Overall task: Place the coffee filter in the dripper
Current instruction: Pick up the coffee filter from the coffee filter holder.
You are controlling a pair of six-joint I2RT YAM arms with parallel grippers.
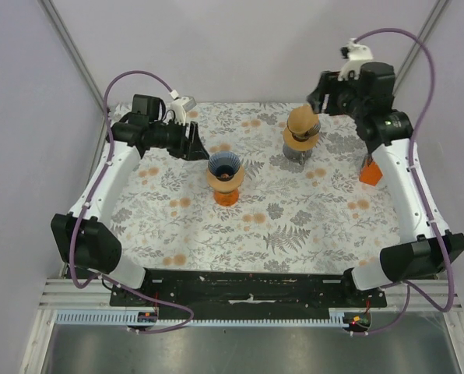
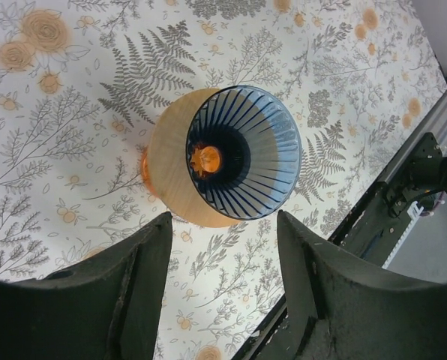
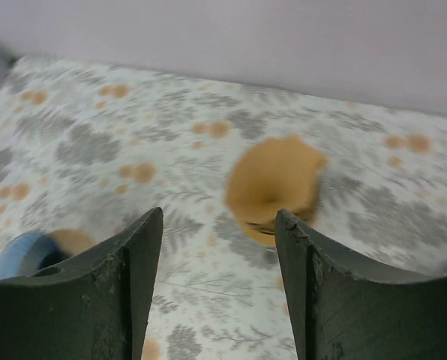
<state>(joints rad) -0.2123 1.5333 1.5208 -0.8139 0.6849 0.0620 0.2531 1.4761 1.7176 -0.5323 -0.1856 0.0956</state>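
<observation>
The dripper (image 1: 225, 167) is a blue ribbed cone with a tan outer cone, upright on an orange base at mid-table. In the left wrist view the dripper (image 2: 242, 150) shows its ribbed inside down to an orange hole. The tan coffee filter (image 1: 302, 126) sits like a cap on a grey stand at the back right. In the right wrist view the filter (image 3: 272, 184) is blurred. My left gripper (image 1: 196, 145) is open just left of the dripper, its jaws (image 2: 223, 225) empty. My right gripper (image 1: 321, 93) hangs open above and in front of the filter, its jaws (image 3: 220, 221) empty.
A small orange object (image 1: 370, 173) stands on the floral cloth near the right arm. The black front rail (image 2: 403, 187) marks the table's near edge. Grey walls close in the back and both sides.
</observation>
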